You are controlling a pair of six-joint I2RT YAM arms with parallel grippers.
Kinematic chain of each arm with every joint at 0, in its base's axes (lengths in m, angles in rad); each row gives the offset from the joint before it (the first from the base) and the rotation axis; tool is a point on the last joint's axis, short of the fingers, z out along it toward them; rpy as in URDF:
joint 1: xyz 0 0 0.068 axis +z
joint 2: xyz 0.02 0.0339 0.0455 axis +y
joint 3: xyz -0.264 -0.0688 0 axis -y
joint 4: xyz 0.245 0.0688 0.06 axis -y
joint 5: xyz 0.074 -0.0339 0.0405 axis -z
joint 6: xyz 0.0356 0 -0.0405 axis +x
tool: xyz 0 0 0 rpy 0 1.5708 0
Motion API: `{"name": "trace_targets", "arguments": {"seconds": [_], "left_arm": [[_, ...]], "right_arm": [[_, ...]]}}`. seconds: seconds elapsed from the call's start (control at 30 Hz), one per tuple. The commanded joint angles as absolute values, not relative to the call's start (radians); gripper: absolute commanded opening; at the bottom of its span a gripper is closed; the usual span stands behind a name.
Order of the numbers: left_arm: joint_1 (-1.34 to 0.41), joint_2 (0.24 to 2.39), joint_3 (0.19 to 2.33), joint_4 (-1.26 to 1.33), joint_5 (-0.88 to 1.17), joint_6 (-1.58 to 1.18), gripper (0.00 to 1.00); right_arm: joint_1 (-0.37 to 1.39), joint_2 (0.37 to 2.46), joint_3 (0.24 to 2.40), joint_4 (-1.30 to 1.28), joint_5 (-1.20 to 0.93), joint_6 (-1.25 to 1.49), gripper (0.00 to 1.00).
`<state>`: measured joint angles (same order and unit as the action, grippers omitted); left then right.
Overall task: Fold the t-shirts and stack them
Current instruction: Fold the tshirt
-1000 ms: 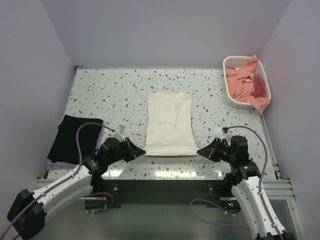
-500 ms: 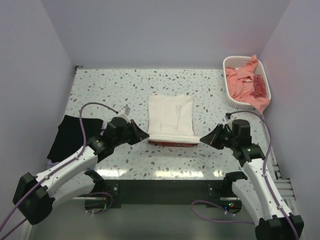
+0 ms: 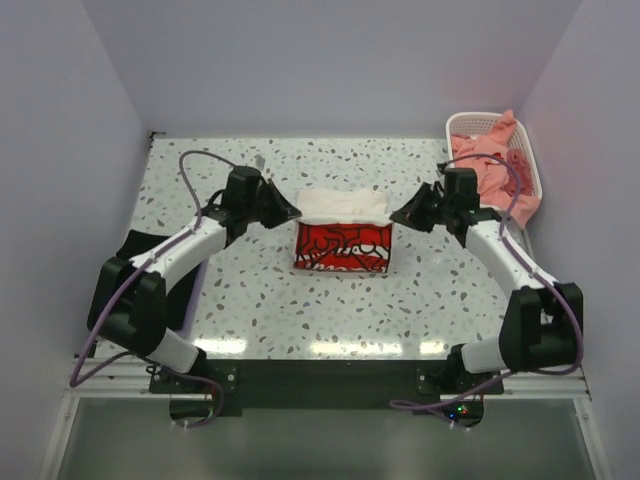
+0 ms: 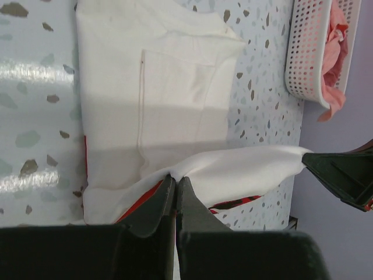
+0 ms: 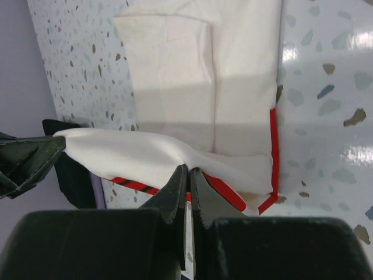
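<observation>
The large cream-white t-shirt (image 3: 343, 205) sits in the middle of the speckled counter (image 3: 250, 300), folded lengthwise into a narrow band. Its near portion is held up off the surface and doubled back over the rest, so the underside shows as a hanging panel: a red graphic (image 3: 343, 247) with black and white line work. The raised fold edge runs straight between the two arms. The left end effector (image 3: 290, 212) has its fingers pressed together on the left corner of that edge, and the right end effector (image 3: 400, 215) pinches the right corner the same way. Both wrist views show cream cloth caught between the closed fingertips. A black t-shirt (image 3: 128, 248) lies flat at the counter's left edge, partly behind the left arm. Salmon-pink t-shirts (image 3: 490, 170) are heaped in the white basket (image 3: 470, 122) at the far right corner, one spilling over its rim
</observation>
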<state>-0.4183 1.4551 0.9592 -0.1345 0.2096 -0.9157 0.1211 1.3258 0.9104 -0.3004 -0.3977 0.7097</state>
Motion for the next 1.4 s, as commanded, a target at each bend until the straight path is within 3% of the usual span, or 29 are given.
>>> {"name": "trace_targets", "arguments": {"seconds": [0.0,0.33,0.63,0.8,0.83,0.97,1.0,1.03,1.13,1.2,1.37], "left_arm": [[-0.365,1.575,1.106,-0.051,0.259,-0.897,0.0],[-0.281,1.977,1.503,-0.035,0.376,-0.911,0.0],[-0.206,2.282,1.769,0.057,0.508,-0.936,0.01],[-0.187,2.353,1.827,0.164,0.567,-0.957,0.06],[-0.187,2.365,1.838,0.169,0.575,-0.963,0.13],[-0.192,2.434,1.884,0.188,0.601,-0.991,0.22],[-0.193,2.454,1.884,0.198,0.604,-0.996,0.26],[-0.196,2.463,1.885,0.201,0.606,-1.005,0.38],[-0.196,2.462,1.85,0.245,0.607,-1.003,0.49],[-0.19,2.426,1.793,0.291,0.597,-0.988,0.56],[-0.172,2.32,1.672,0.281,0.516,-0.911,0.66]], "right_arm": [[0.114,1.457,1.07,-0.21,-0.367,0.713,0.0],[0.083,1.916,1.5,-0.195,-0.41,0.726,0.0],[0.048,2.213,1.745,-0.186,-0.436,0.721,0.0],[0.032,2.281,1.795,-0.169,-0.451,0.729,0.0],[0.032,2.292,1.813,-0.173,-0.446,0.729,0.01],[0.032,2.33,1.83,-0.176,-0.428,0.741,0.03],[0.032,2.345,1.832,-0.176,-0.423,0.742,0.04],[0.032,2.353,1.836,-0.19,-0.419,0.745,0.07],[0.032,2.347,1.818,-0.195,-0.396,0.729,0.24],[0.031,2.315,1.792,-0.184,-0.364,0.71,0.41],[0.031,2.254,1.777,-0.209,-0.327,0.673,0.6]]}}
